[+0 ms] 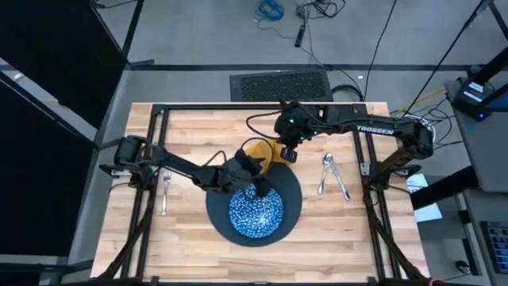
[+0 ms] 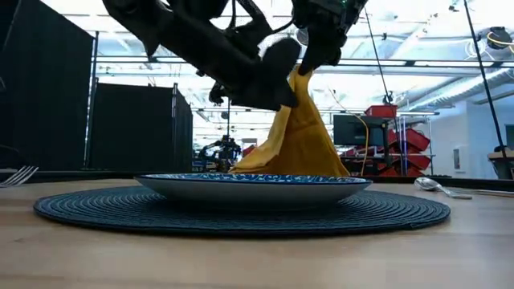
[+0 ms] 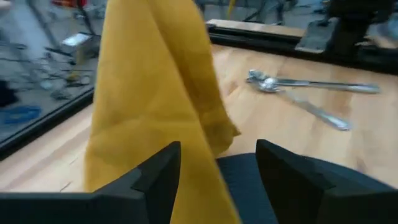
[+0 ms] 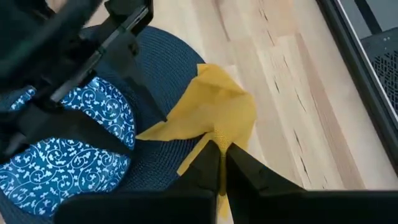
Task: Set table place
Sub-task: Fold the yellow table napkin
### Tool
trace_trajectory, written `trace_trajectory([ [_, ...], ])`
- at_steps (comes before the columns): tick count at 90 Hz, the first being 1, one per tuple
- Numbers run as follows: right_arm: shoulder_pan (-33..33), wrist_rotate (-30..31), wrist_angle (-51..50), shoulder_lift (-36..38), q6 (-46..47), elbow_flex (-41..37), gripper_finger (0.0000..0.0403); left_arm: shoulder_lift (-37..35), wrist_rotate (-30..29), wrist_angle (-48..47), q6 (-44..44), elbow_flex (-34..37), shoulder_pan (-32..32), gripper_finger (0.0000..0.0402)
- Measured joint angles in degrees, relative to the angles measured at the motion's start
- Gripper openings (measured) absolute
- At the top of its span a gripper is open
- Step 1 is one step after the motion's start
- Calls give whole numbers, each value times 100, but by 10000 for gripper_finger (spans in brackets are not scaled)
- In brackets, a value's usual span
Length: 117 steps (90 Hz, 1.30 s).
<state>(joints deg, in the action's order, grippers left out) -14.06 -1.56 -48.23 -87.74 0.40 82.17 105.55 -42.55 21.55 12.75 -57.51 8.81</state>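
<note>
A mustard-yellow napkin (image 2: 293, 136) hangs as a tall peak from my right gripper (image 4: 219, 146), which is shut on its top. The napkin's lower edge rests behind the blue-and-white speckled dish (image 1: 255, 210), partly on the dark round woven mat (image 1: 292, 195) and partly on the wooden table (image 1: 190, 254). The dish sits in the middle of the mat. My left gripper (image 3: 217, 152) hovers open over the dish's far side, right at the hanging cloth, which runs down through the gap between its fingers. A fork (image 1: 165, 191) lies left of the mat. A spoon (image 1: 325, 171) and a knife (image 1: 340, 183) lie to its right. My right gripper pinches a bunched top corner of the napkin (image 4: 219, 138) between its two fingers, coming from above and pointing down. The cloth hangs below in loose folds, with its lower part (image 4: 205, 115) spread on the mat and table. My left gripper: I cannot tell whether its fingers touch the cloth.
A black metal frame (image 1: 155, 111) runs around the tabletop, with its bars close to the fork and the knife. Bare wood lies between the mat and the table's near edge. Beyond the far edge there are cables and a floor grille (image 1: 279, 83).
</note>
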Motion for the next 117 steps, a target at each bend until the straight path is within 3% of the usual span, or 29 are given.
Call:
trace_trajectory([
  [46, 0, -24, -46, 0, -88, 0, 0, 490, -575, -719, 66, -270, 68, 193],
  [75, 0, -24, -41, 0, -131, 0, 0, 490, -747, -1820, 778, -270, 102, 193],
  [99, 0, -24, -39, 0, -129, 0, 0, 493, -747, -1824, 774, -270, 121, 192],
  [108, -14, -24, -39, 0, -130, 0, 0, 493, -745, -1846, 770, -270, 148, 166],
  [117, -57, -24, -39, 0, -131, 0, 0, 493, -746, -1971, 662, -270, 193, 98],
])
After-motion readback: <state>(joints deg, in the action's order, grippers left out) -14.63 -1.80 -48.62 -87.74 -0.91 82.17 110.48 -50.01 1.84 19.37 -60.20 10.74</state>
